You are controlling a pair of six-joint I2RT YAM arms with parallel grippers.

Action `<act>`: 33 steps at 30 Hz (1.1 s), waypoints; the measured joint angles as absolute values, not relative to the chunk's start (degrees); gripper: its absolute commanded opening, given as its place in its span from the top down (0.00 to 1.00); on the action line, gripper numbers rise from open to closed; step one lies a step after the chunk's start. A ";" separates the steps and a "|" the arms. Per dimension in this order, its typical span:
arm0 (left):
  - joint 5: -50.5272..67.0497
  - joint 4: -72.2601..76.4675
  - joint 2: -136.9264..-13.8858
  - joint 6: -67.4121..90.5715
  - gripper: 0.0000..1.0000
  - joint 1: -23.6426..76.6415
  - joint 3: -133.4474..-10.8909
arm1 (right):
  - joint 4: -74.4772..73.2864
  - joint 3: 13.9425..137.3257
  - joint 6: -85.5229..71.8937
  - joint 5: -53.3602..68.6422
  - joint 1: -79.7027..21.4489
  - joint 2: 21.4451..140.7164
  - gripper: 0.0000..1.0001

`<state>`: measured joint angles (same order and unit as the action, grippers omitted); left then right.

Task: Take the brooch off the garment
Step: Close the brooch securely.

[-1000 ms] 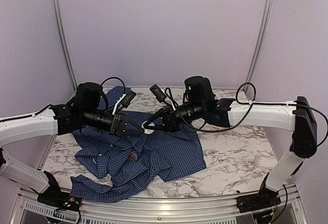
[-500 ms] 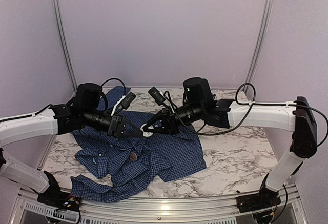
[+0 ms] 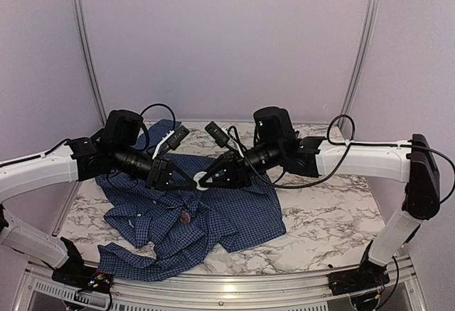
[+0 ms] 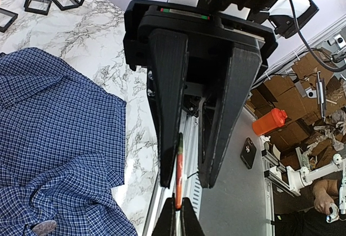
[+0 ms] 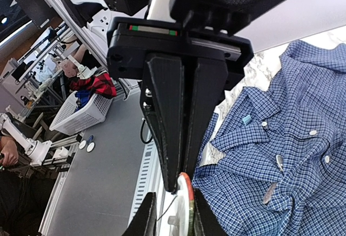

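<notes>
A marble table (image 3: 320, 218) under pale walls bears the shirt (image 3: 206, 215); above it the left claw (image 3: 186, 180) and right claw (image 3: 207, 178) meet tip to tip, only the right apparently pinching one orange-edged disc (image 5: 185, 188); a reddish brooch (image 3: 185, 217) lies below, nearer the left.

The garment (image 3: 192, 215) lies spread on the worktop (image 3: 327, 218), toward its left half. The brooch (image 3: 185, 217) sits on the garment near its middle. Above the garment's far part, the left end effector (image 3: 190, 180) and right end effector (image 3: 204, 179) meet tip to tip.
</notes>
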<state>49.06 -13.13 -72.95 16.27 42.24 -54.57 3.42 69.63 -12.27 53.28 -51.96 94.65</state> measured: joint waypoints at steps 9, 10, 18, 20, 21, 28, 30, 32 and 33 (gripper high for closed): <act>47.86 -16.75 -73.01 12.27 1.00 42.74 -56.86 | 3.01 69.63 -14.39 56.07 -51.99 94.65 0.70; 47.40 -17.45 -73.01 11.60 1.00 42.96 -57.21 | 3.14 69.63 -14.90 56.49 -51.96 94.65 0.67; 43.83 -22.09 -72.99 7.90 1.00 44.25 -59.55 | 4.75 69.63 -17.54 58.08 -51.83 94.65 0.60; 43.11 -23.00 -72.99 7.29 1.00 44.62 -59.94 | 4.75 69.63 -17.78 58.11 -51.83 94.65 0.61; 42.72 -23.38 -72.99 6.96 1.00 44.88 -60.16 | 4.75 69.63 -17.89 58.08 -51.79 94.65 0.64; 40.73 -25.02 -72.99 5.08 1.00 46.46 -60.99 | 4.78 69.63 -18.92 57.76 -51.48 94.63 0.81; 40.42 -25.30 -72.99 4.75 1.00 46.59 -61.23 | 4.69 69.63 -18.94 57.67 -51.48 94.63 0.85; 40.45 -25.41 -72.99 4.62 1.00 46.72 -61.25 | 4.62 69.63 -18.92 57.54 -51.48 94.63 0.87; 40.42 -25.47 -72.99 4.60 1.00 46.74 -61.32 | 4.58 69.63 -18.90 57.54 -51.48 94.63 0.88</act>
